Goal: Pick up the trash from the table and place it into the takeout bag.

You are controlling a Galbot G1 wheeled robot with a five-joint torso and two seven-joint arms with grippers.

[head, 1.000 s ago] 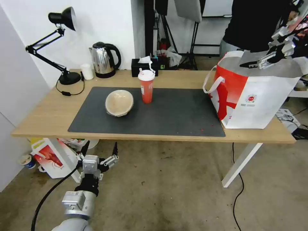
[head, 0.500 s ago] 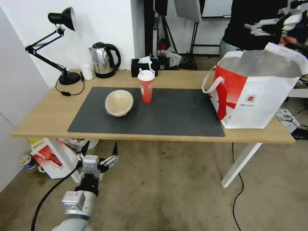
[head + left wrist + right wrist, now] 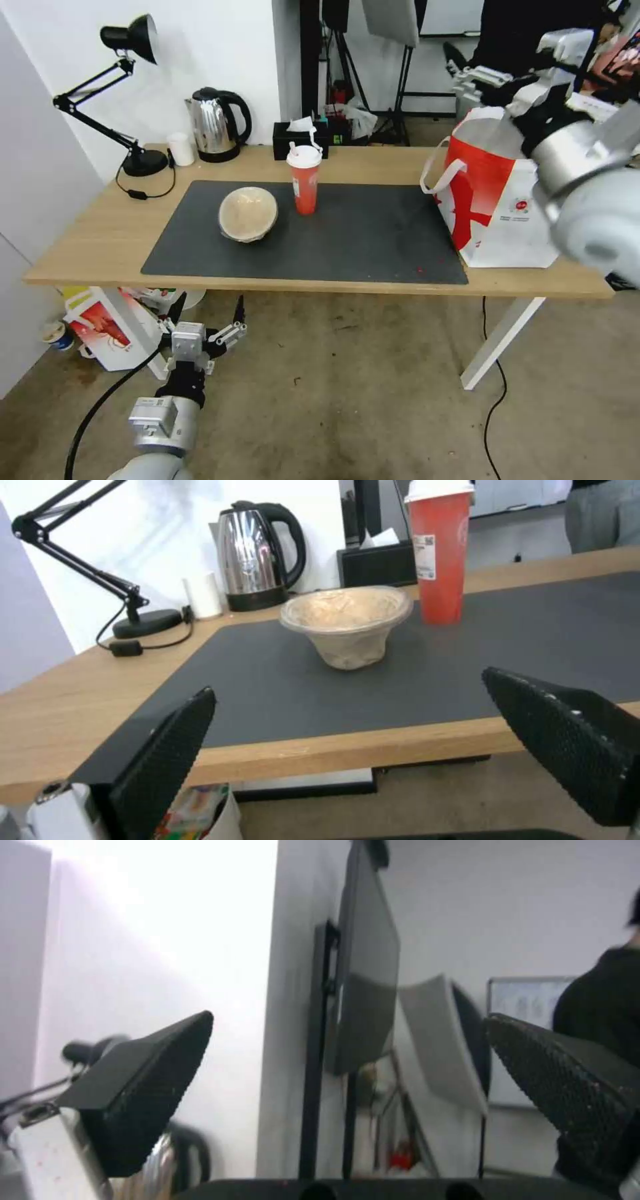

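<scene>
The tan paper bowl (image 3: 247, 213) and red cup (image 3: 305, 179) are left on the table (image 3: 100, 233); both probably light, crushable, best gripped at the rim. Right pincer (image 3: 467, 70), spread empty, is held above the takeout bag (image 3: 497, 200); left pincer (image 3: 203, 327), released, is parked low.

Our head camera looks forward and down over the whole long light-wood table (image 3: 100, 233) from well back. Our left wrist camera sits low, just above the near table edge, facing across the dark grey mat (image 3: 467, 645) (close to the tan paper bowl (image 3: 347, 625)); both views share bowl, red lidded cup (image 3: 305, 180) and steel kettle (image 3: 215, 125). Our right wrist camera, held high, faces the room's white wall.
</scene>
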